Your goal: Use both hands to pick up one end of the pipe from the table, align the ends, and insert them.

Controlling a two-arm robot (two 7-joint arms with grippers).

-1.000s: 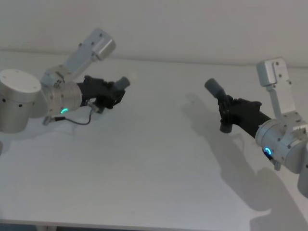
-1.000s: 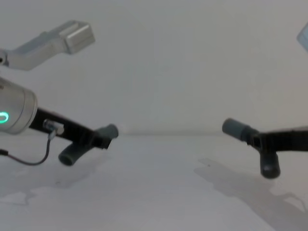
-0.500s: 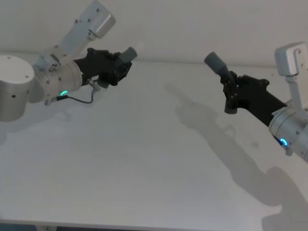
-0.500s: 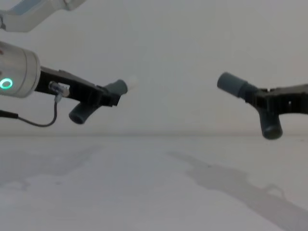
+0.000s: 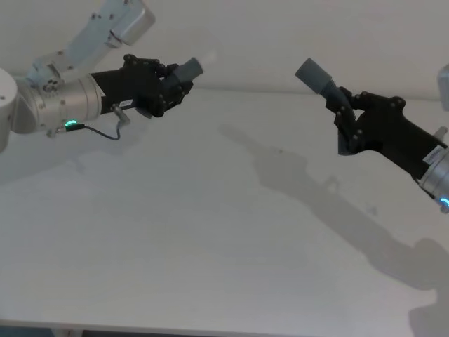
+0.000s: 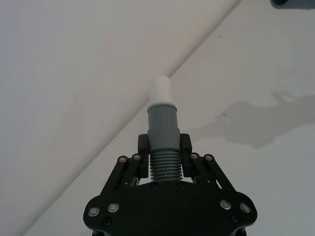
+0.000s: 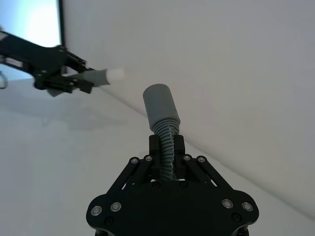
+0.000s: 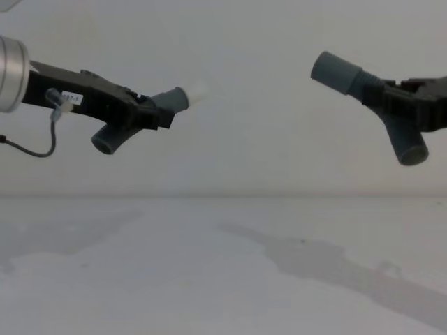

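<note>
Both pipe pieces are held in the air above the white table (image 5: 210,239), well apart. My left gripper (image 5: 175,83) is shut on the corrugated part of the piece with the white spigot (image 5: 208,59), which points toward the right arm. In the left wrist view the white spigot (image 6: 160,91) sticks out past the grey cuff (image 6: 162,123) between the fingers. My right gripper (image 5: 347,116) is shut on the other piece, whose open grey socket cuff (image 5: 312,72) angles up toward the left. The chest view shows the spigot (image 8: 198,91) and the socket cuff (image 8: 335,70) facing each other across a wide gap.
A plain white wall (image 8: 244,139) stands behind the table's far edge. The arms' shadows (image 5: 316,189) fall across the bare table (image 8: 209,279). A thin black cable (image 5: 116,130) hangs under my left wrist.
Both arms have risen, carrying their pipe pieces well above the table. The grip on each piece is unchanged.
</note>
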